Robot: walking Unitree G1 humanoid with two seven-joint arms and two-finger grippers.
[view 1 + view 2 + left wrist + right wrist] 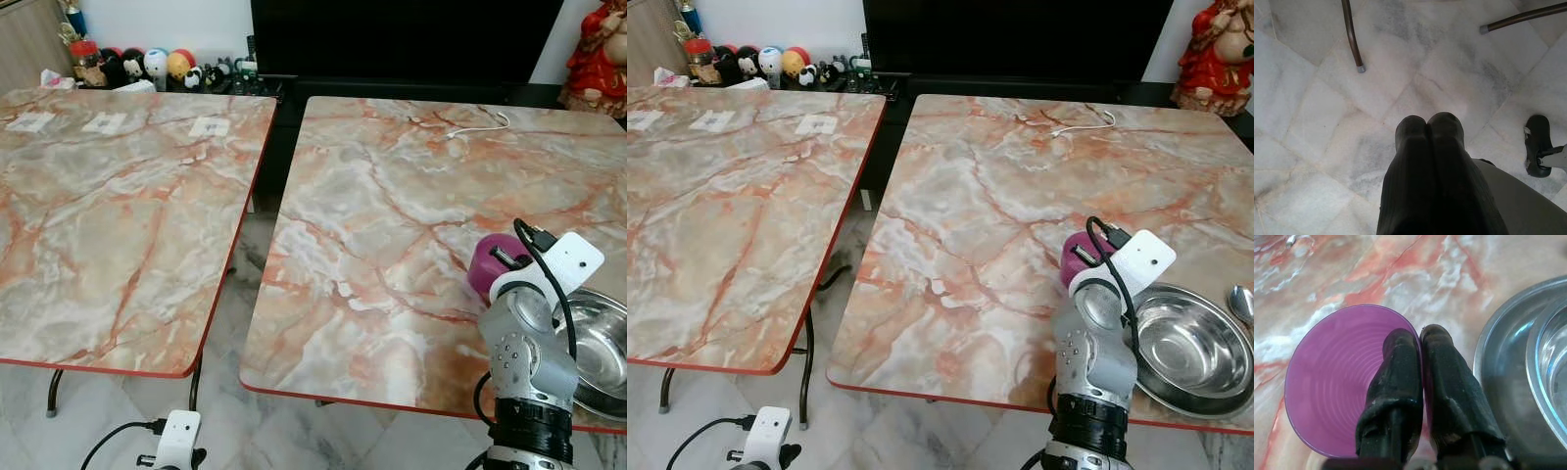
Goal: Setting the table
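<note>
Already gripped: the right gripper [1420, 345] is clamped on the rim of the purple cup [1337, 377], one finger inside the wall, the other outside. The cup stands upright, mouth up, on the right-hand table [392, 225], just beside the steel bowl [1185, 348] on the gripper's outer side. Its long axis runs vertical, at a wide angle to the fingers. The left gripper [1427, 132], fingers together and holding nothing, hangs idle above the floor, far from the cup.
</note>
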